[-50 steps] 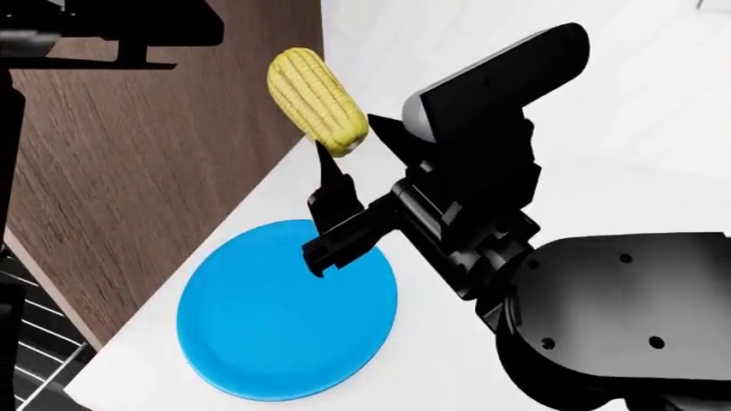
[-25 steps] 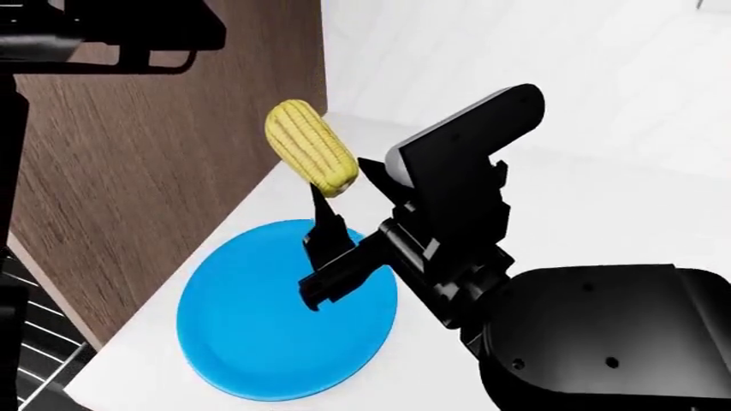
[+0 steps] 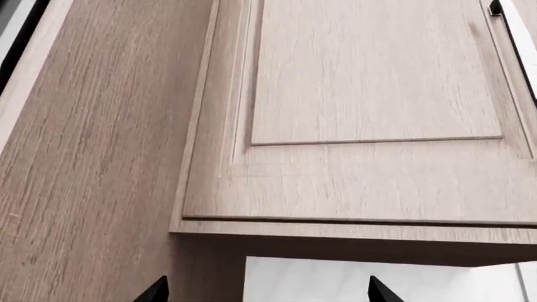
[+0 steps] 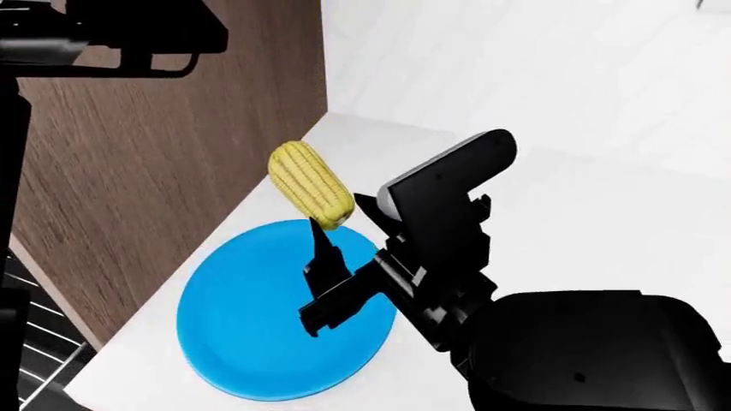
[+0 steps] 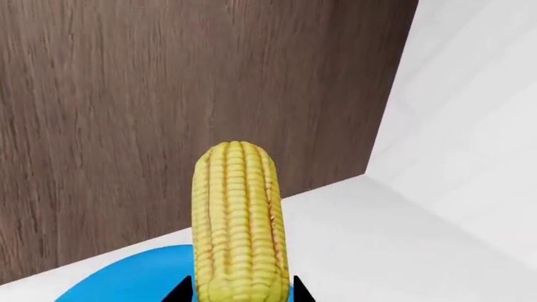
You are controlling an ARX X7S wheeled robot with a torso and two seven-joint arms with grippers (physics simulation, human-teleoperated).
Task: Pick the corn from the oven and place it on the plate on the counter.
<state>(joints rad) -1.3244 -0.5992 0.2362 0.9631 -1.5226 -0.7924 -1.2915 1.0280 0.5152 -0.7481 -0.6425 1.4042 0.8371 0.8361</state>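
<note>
Head view: one corn, one blue plate, one white counter. The right gripper is clamped on the lower end of the corn, which stands tilted in the air above the plate's far rim, not touching it. The plate lies flat on the counter close to the counter's left edge, where a dark wood panel rises just beside it. The plate's surface is bare, though the black arm covers part of its right side. To the right of the plate the counter runs wide and unoccupied up to the white wall. Left of the plate, beyond the counter edge, a few silver rack wires show. A second black arm part hangs high above the plate at the picture's upper left.

Left wrist view: one light wooden cabinet door and a wood side panel fill the frame; only two black fingertips of the left gripper show, set wide apart with nothing between them.

Right wrist view: the one corn stands between two black fingertips that press its base, with the plate partly seen below it and the dark panel behind.
</note>
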